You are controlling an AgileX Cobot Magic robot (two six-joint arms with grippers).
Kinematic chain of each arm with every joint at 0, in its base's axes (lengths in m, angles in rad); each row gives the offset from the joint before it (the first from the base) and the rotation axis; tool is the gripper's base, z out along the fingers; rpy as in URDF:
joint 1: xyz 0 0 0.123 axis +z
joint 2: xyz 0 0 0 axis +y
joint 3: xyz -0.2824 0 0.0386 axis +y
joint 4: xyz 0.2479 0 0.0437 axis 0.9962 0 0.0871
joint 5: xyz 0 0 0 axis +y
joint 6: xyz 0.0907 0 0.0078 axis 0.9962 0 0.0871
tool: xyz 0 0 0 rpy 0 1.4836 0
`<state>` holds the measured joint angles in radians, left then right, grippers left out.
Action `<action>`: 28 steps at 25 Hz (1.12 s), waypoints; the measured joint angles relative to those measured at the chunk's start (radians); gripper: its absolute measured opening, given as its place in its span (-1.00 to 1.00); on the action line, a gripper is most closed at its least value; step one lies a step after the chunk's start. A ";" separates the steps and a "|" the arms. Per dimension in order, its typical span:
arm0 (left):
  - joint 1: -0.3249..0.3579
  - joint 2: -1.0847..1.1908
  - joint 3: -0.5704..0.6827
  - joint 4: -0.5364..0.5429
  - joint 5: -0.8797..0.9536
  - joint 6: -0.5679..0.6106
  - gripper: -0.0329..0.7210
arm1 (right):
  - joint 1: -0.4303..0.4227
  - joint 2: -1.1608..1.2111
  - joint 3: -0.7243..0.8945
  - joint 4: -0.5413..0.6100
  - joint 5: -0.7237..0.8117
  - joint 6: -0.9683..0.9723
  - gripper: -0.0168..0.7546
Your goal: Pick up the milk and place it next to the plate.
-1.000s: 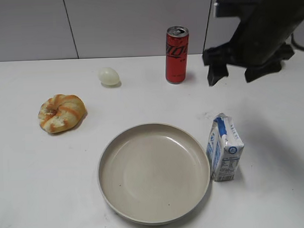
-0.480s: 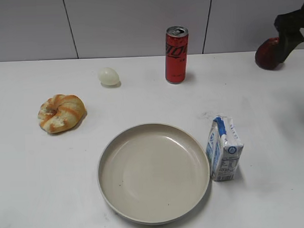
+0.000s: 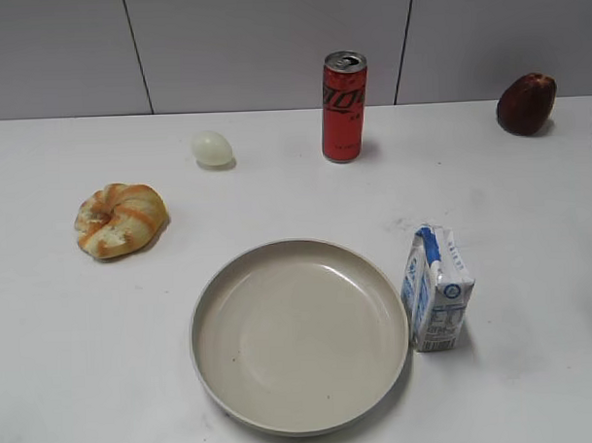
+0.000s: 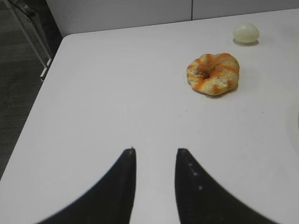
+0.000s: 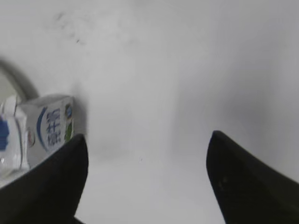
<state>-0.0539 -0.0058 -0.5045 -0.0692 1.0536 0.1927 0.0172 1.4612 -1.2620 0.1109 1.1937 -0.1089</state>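
The milk (image 3: pixel 437 289), a small white carton with blue print, stands upright just off the right rim of the beige plate (image 3: pixel 300 333). In the right wrist view the milk (image 5: pixel 44 128) is at the left, beside the left fingertip, and a bit of the plate rim (image 5: pixel 18 79) shows. My right gripper (image 5: pixel 147 137) is wide open and empty over bare table to the right of the carton. In the exterior view only a dark sliver of it shows at the right edge. My left gripper (image 4: pixel 155 151) is open and empty over the table's left part.
A red soda can (image 3: pixel 344 105) stands at the back middle and a dark red fruit (image 3: pixel 525 104) at the back right. A pale egg (image 3: pixel 213 148) and a bread ring (image 3: pixel 121 219) lie at the left; the left wrist view shows the bread ring (image 4: pixel 213 73) and the table's left edge (image 4: pixel 42 98).
My right arm has drawn away to the right and almost left the exterior view, uncovering the dark red fruit. The milk and the plate have not moved.
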 joint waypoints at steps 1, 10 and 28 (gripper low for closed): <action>0.000 0.000 0.000 0.000 0.000 0.000 -0.30 | 0.000 -0.054 0.049 0.001 -0.006 -0.009 0.58; 0.000 0.000 0.000 0.000 0.000 0.000 -0.30 | 0.000 -0.580 0.508 0.002 -0.221 -0.024 0.57; 0.000 0.000 0.000 0.000 0.000 0.000 -0.30 | 0.000 -1.154 0.831 0.008 -0.272 -0.026 0.53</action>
<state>-0.0539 -0.0058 -0.5045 -0.0692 1.0540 0.1927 0.0172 0.3067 -0.4309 0.1190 0.9212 -0.1350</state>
